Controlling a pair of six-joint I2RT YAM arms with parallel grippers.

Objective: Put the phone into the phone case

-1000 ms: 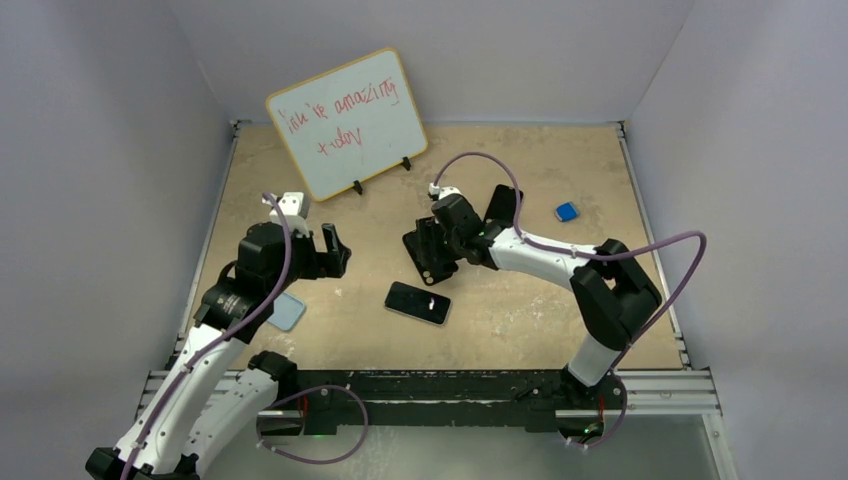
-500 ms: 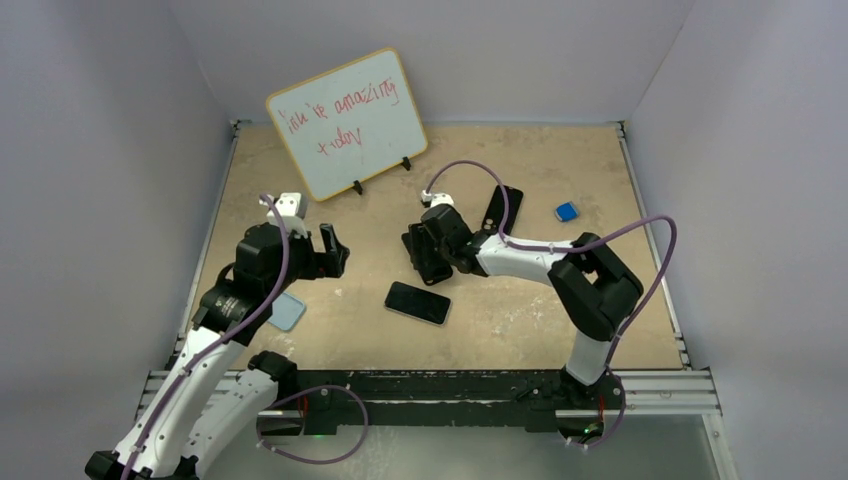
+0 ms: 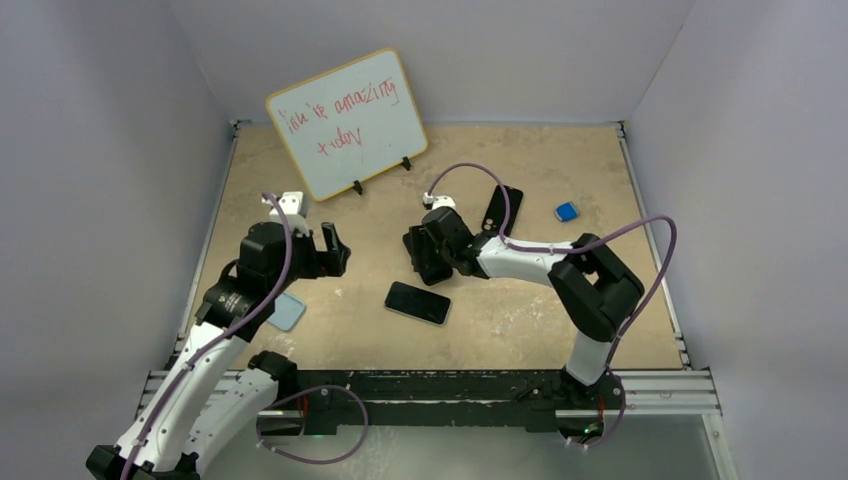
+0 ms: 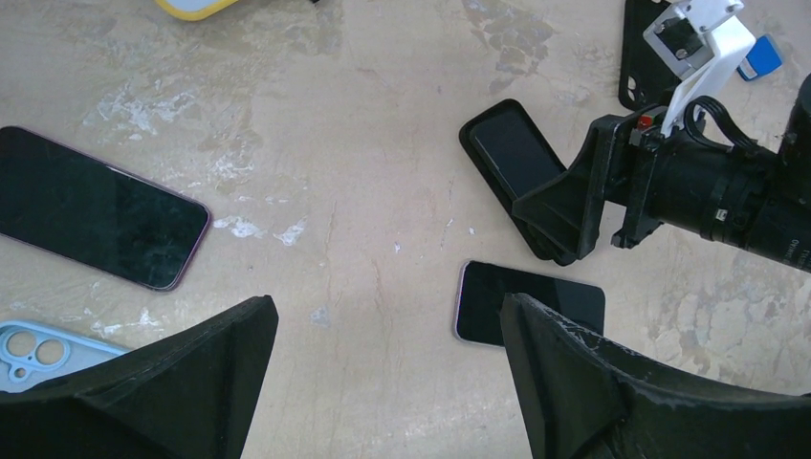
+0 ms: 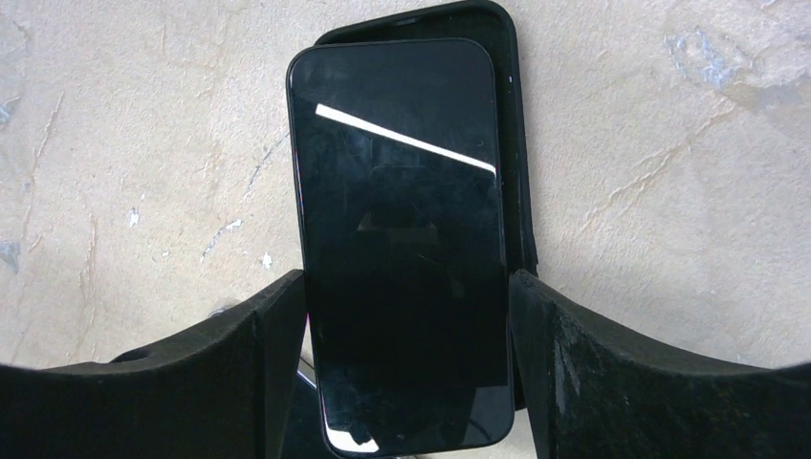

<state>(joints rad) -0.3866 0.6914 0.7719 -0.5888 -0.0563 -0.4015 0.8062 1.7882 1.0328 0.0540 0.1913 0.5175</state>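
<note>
- Phone, black, screen up, lies partly over the black phone case at mid-table, its long sides clamped by the right gripper.
- Jaws of the left gripper stand wide apart, empty, above the tabletop.
- Tabletop surface is mottled beige; pale grey walls enclose three sides.
</note>
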